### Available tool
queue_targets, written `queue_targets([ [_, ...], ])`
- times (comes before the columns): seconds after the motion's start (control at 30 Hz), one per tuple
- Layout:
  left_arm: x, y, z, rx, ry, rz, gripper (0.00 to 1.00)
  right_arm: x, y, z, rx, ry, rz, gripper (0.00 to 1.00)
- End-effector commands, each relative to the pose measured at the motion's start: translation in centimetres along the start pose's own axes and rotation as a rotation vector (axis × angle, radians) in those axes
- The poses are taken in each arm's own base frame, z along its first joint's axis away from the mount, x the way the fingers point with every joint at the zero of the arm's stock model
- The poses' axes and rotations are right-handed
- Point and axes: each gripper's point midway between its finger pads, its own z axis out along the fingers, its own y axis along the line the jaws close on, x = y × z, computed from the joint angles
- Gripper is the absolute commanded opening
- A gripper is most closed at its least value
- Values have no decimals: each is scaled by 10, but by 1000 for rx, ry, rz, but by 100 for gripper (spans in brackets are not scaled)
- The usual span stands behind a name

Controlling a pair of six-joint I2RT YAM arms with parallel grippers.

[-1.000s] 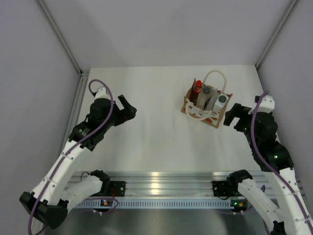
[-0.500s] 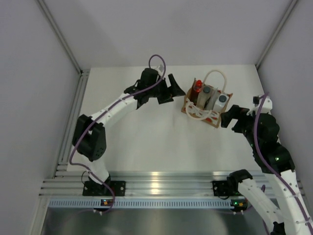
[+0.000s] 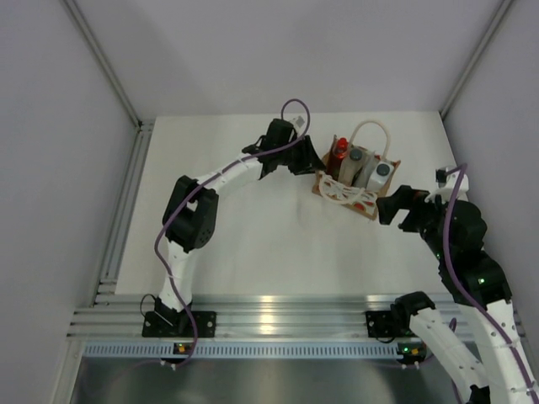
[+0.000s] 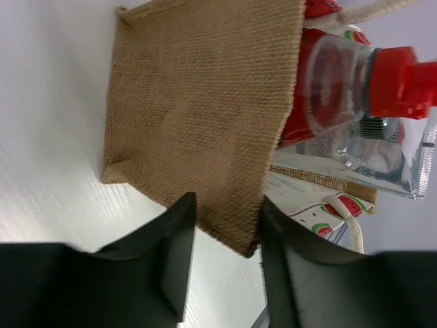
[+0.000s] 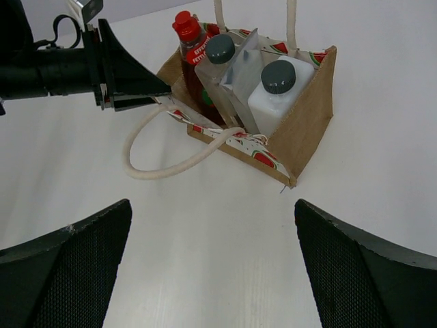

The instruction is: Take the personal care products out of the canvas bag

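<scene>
The canvas bag (image 3: 327,182) stands upright at the table's back right, its cream rope handles (image 5: 171,164) hanging loose. Inside it I see a red bottle (image 5: 186,33), two whitish bottles with dark grey caps (image 5: 220,51) (image 5: 276,85) and a slim silvery-grey container (image 5: 243,68). My left gripper (image 3: 316,166) is at the bag's left end. Its jaws stand a little apart, astride the top corner of the burlap end wall (image 4: 205,116), with a gap still showing beside that corner. My right gripper (image 5: 212,208) hovers wide open and empty just in front of the bag's right end.
Grey enclosure walls (image 3: 59,126) close in the white table (image 3: 253,227) on three sides. The aluminium rail (image 3: 278,316) with the arm bases runs along the near edge. The loose front handle loop sticks out above the table in front of the bag.
My left arm swung from the table's left side across to the bag, and its jaws have narrowed around the bag's corner. My right gripper edged slightly closer to the bag.
</scene>
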Motion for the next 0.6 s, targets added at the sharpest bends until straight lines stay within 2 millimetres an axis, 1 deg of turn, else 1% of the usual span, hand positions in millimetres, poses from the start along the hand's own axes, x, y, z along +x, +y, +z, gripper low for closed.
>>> queue_targets([
  [0.0,-18,-18,5,62,-43,96,40,-13,19,3,-78,-9,3,100],
  [0.07,-14,-21,9,76,-28,98,30,-19,29,8,-110,-1,28,99],
  [0.1,-14,-19,10,70,-28,95,23,-24,34,17,-116,18,31,96],
  [0.13,-15,-19,11,64,-33,95,20,-24,41,22,-141,42,35,91],
  [0.17,-15,-21,11,65,-37,98,15,-18,45,39,-144,98,43,88],
  [0.2,-16,-21,10,59,-44,89,11,-27,50,43,-145,97,50,85],
  [0.23,-18,-21,10,51,-54,84,6,-27,50,52,-127,112,61,84],
  [0.27,-18,-20,10,46,-59,78,3,-22,47,70,-94,150,64,83],
  [0.3,-20,-22,9,41,-68,64,0,-30,48,76,-78,137,68,81],
  [0.33,-19,-21,9,35,-70,55,0,-33,39,85,-12,126,64,81],
  [0.37,-20,-18,10,23,-78,46,0,-34,36,97,25,137,63,81],
  [0.43,-21,-17,10,13,-87,29,0,-38,28,108,94,122,64,80],
  [0.47,-21,-16,11,4,-94,25,0,-38,26,117,113,126,68,79],
  [0.53,-22,-16,9,-4,-103,18,0,-40,26,127,131,121,78,76],
  [0.57,-23,-17,9,-5,-107,18,0,-40,28,135,136,132,82,75],
])
